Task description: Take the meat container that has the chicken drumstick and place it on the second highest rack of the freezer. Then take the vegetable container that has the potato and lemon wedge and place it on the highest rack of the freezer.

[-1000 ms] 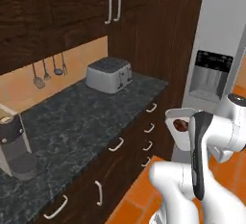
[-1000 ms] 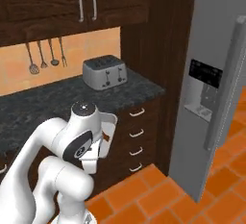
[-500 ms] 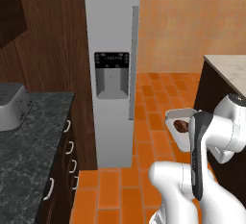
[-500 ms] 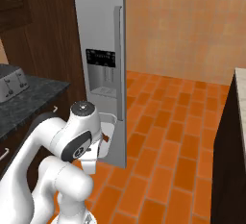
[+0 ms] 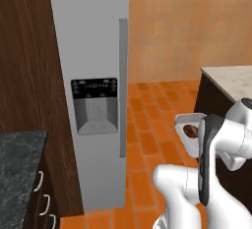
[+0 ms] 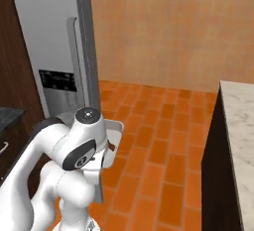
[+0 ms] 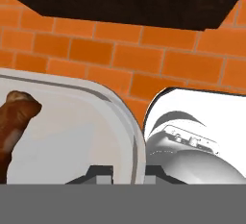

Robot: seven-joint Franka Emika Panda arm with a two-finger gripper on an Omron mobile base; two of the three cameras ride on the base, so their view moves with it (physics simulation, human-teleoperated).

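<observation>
In the hand view my gripper [image 7: 129,170] is shut on the right rim of the meat container [image 7: 72,136], a shallow light-grey tray with the brown chicken drumstick [image 7: 14,117] lying at its left end. The base views show the meat container [image 5: 188,123] [image 6: 115,128] held level in front of the arm, above the brick floor. The freezer [image 5: 93,46] [image 6: 44,36] stands ahead to the left with its grey door closed, so its racks are hidden. The vegetable container, potato and lemon wedge are out of view.
The freezer door carries a vertical bar handle [image 5: 123,88] and a dispenser panel [image 5: 95,106]. A dark counter with drawers [image 5: 19,174] sits at the left. A marble-topped island [image 5: 229,78] [image 6: 238,141] stands at the right. Orange brick floor [image 6: 163,126] lies between them.
The whole picture has swung from the counter with the toaster round to the freezer door, so the base has turned. The tray has stayed in my grip.
</observation>
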